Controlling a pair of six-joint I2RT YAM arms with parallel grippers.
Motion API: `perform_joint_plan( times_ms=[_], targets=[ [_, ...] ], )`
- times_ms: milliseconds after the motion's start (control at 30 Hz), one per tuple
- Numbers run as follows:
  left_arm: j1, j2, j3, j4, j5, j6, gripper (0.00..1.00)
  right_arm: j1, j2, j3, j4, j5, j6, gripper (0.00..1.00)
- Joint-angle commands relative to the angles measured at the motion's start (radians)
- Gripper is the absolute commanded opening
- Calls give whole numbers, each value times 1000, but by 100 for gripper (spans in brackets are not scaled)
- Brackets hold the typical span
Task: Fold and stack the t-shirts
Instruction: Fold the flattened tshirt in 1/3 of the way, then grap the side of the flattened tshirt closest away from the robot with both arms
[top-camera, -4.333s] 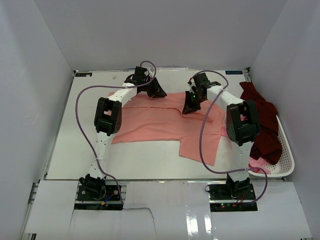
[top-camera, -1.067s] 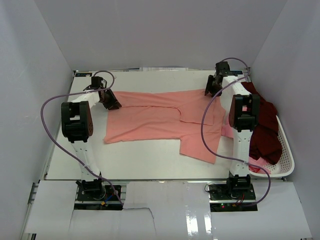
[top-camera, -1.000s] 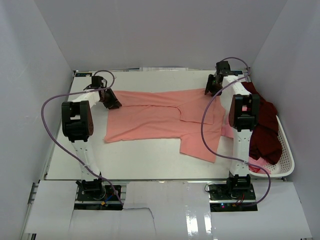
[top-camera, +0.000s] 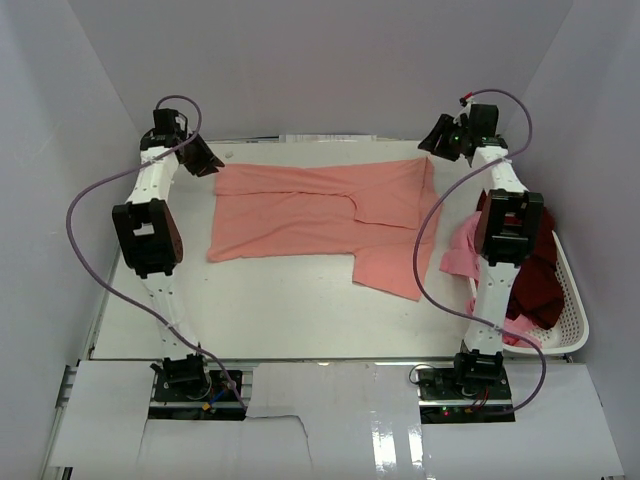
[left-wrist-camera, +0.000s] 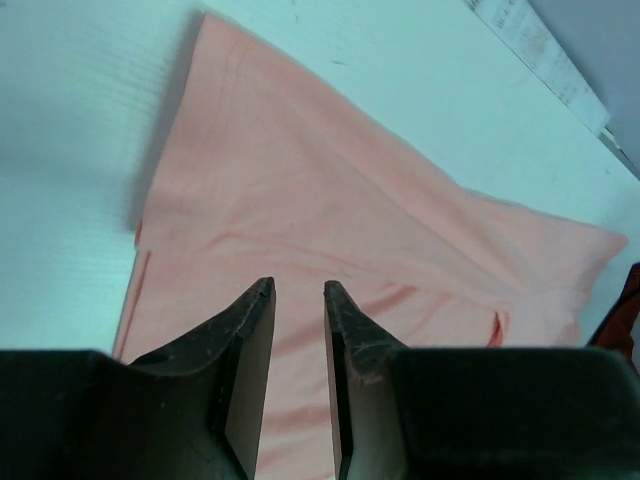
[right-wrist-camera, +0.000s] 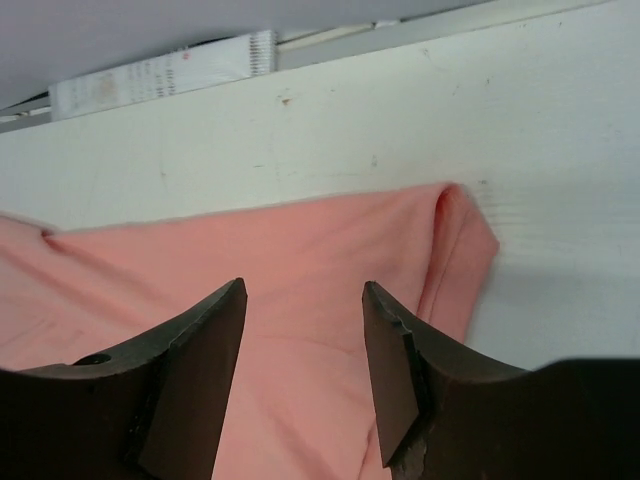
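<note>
Left pincer (left-wrist-camera: 298, 288) and right pincer (right-wrist-camera: 303, 288) were lifted off the pink t-shirt (top-camera: 300, 215), open and empty; the shirt's far side was already folded over

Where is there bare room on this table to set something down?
Bare: the near strip of the white table, between the salmon-pink t-shirt and the near edge. Crowded: the right side, where the white slotted plastic basket holds maroon cloth.
</note>
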Motion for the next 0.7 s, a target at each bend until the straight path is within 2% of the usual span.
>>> perform_joint_plan(
  times_ms=[0,67,100,133,167,200,233,267,300,367,500,533,667],
  targets=[
    [3,-262,-90,-15,-24,39,38,2,-271,-105,70,-33,-59,57],
    [10,-408,-269,13,-42,53,38,2,-382,-167,7,-13,-65,57],
    [26,-510,-347,34,-25,50,38,4,-461,-257,-36,-24,-63,57],
    [38,-557,-520,94,23,42,38,5,-509,-328,-46,-33,-25,57],
    [49,-603,-605,128,56,19,38,7,-555,-407,-40,-50,-5,57],
    [78,-647,-689,160,86,3,44,13,-609,-584,-24,-56,15,56],
    [92,-731,-853,230,137,-13,51,19,-711,-670,9,-39,58,56],
    [104,-770,-927,269,165,-43,57,27,-757,-746,23,-36,69,56],
    [122,-805,-993,299,188,-54,67,42,-843,-863,13,-33,70,56],
    [132,-882,-1133,355,225,-67,72,59,-926,-955,-36,28,67,56],
    [135,-919,-1224,358,243,-51,72,111,-1162,-1190,-101,64,85,57],
    [136,-919,-1233,357,243,-48,71,114,-1193,-1263,-119,62,93,57],
    [142,-910,-1252,361,248,-44,70,120,-1307,-1390,-196,71,116,57]
  ],
)
